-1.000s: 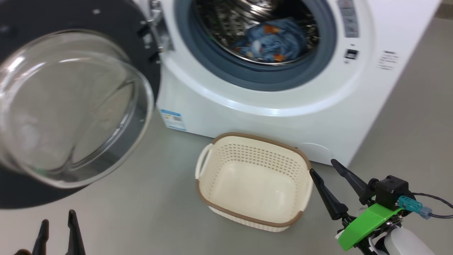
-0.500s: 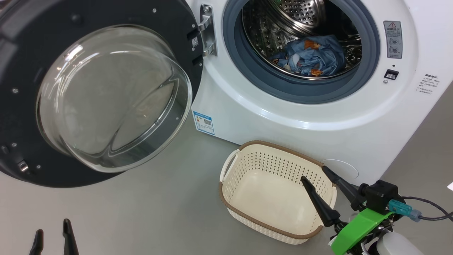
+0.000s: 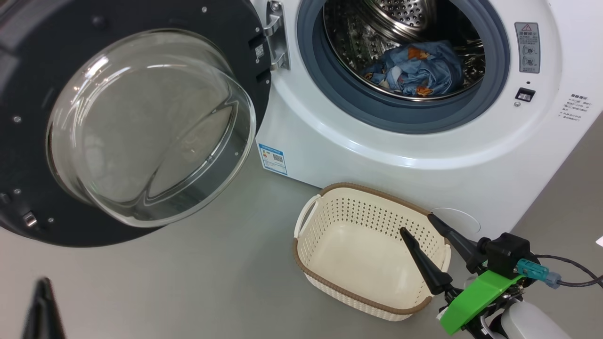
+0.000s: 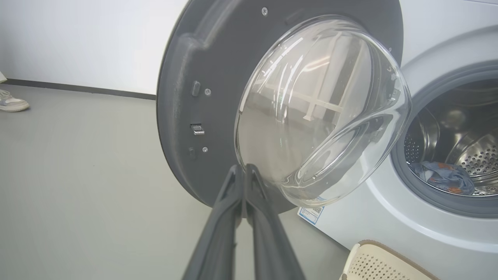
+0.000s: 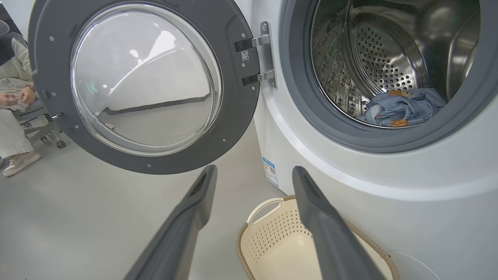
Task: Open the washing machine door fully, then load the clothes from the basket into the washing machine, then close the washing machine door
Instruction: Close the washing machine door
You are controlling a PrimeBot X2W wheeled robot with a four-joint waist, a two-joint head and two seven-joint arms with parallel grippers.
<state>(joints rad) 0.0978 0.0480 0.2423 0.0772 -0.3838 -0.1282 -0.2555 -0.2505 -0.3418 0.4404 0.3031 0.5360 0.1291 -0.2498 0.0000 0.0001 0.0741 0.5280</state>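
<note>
The washing machine door (image 3: pixel 136 127) is hanging swung wide at upper left, above the nearer left end effector (image 3: pixel 43 287), fingers pressed together on nothing, while the right end effector (image 3: pixel 417 223) is hovering spread over the empty basket (image 3: pixel 330 188).

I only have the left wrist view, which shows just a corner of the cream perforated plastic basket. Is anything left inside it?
Observer: No. In the head view the cream perforated plastic basket is empty; its bare bottom shows.
Operator: Where's the right gripper?
Observer: The right gripper hangs open over the basket's right rim.
Operator: Anyone near the open door?
Observer: Yes, the right wrist view shows a person seated beyond the round black glass-centred door.
</note>
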